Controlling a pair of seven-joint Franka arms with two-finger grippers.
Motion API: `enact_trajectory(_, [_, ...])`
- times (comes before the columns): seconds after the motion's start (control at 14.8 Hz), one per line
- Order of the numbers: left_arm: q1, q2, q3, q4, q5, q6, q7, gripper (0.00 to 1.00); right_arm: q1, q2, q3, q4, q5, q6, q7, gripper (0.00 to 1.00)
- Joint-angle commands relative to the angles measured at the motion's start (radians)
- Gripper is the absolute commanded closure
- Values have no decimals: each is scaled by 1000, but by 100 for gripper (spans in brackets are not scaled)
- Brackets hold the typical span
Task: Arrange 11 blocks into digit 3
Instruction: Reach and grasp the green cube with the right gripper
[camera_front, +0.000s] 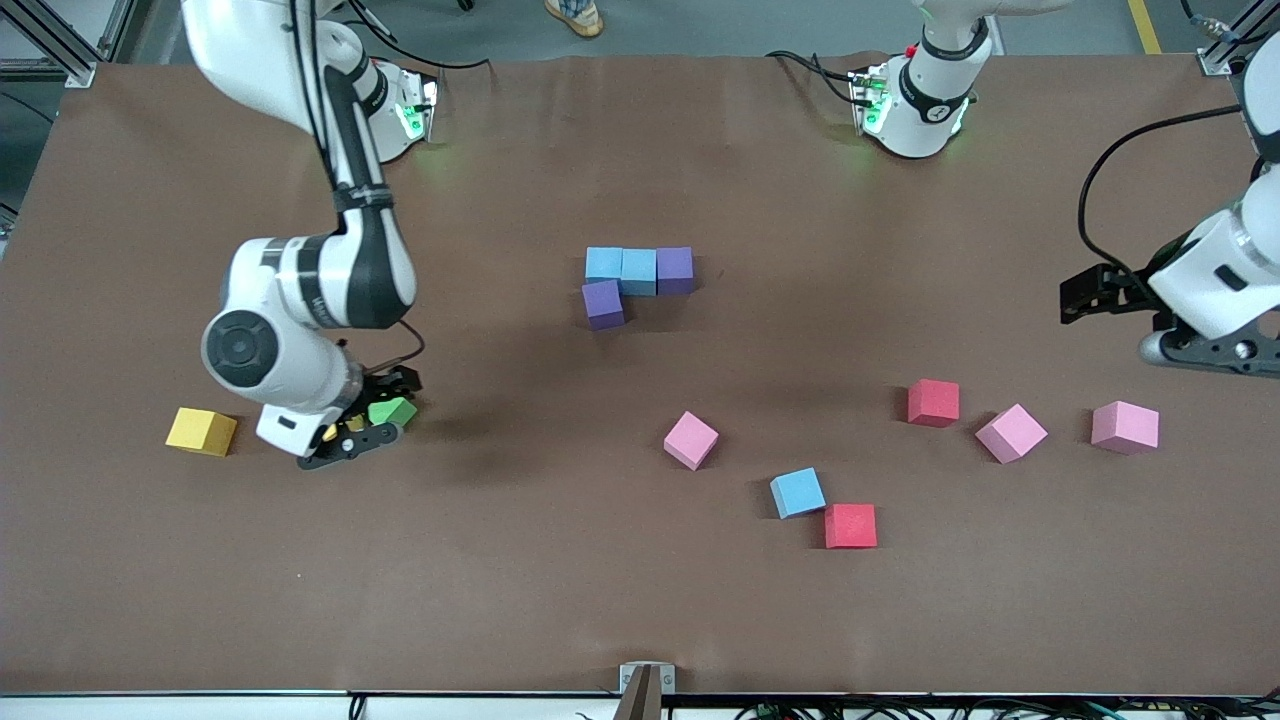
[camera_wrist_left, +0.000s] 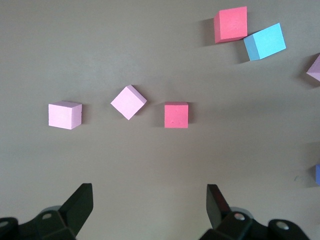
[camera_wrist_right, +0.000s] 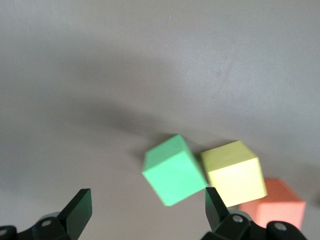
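Observation:
Two light blue blocks (camera_front: 603, 263) (camera_front: 638, 271) and a purple block (camera_front: 675, 270) touch in a row at mid-table. A second purple block (camera_front: 603, 304) touches the row's end, nearer the front camera. My right gripper (camera_front: 372, 420) (camera_wrist_right: 145, 207) is open, well above the green block (camera_front: 392, 410) (camera_wrist_right: 174, 169). The green block lies on the table below the fingers. A yellow block (camera_wrist_right: 234, 172) lies beside it, with an orange block (camera_wrist_right: 277, 207) (camera_front: 202, 431) past that. My left gripper (camera_front: 1085, 298) (camera_wrist_left: 150, 202) is open and empty, moving above the left arm's end of the table.
A bright pink block (camera_front: 691, 440), a light blue block (camera_front: 797, 492) (camera_wrist_left: 265, 41) and two red blocks (camera_front: 850, 525) (camera_front: 933, 402) lie loose nearer the front camera. Two paler pink cubes (camera_front: 1011, 433) (camera_front: 1125, 427) lie toward the left arm's end.

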Motion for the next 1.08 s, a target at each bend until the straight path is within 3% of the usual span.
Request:
enact_trajectory(0.0, [-6, 12, 1, 12, 16, 7, 19, 0, -63, -17, 58, -39, 14, 14, -236, 0])
enact_trajectory(0.14, [-6, 30, 1, 12, 16, 10, 19, 0, -80, -26, 76, -74, 16, 30, -365, 0])
enact_trajectory(0.41, [-4, 53, 1, 12, 14, 25, 16, 0, -60, -77, 85, -212, 16, 220, -555, 0])
enact_trajectory(0.81, [-11, 57, 0, 0, 6, 68, 11, 0, -63, -74, 117, -293, 16, 359, -582, 0])
enact_trajectory(1.01, [-18, 70, 0, -4, 9, 71, 4, 0, -72, -72, 144, -335, 63, 391, -581, 0])
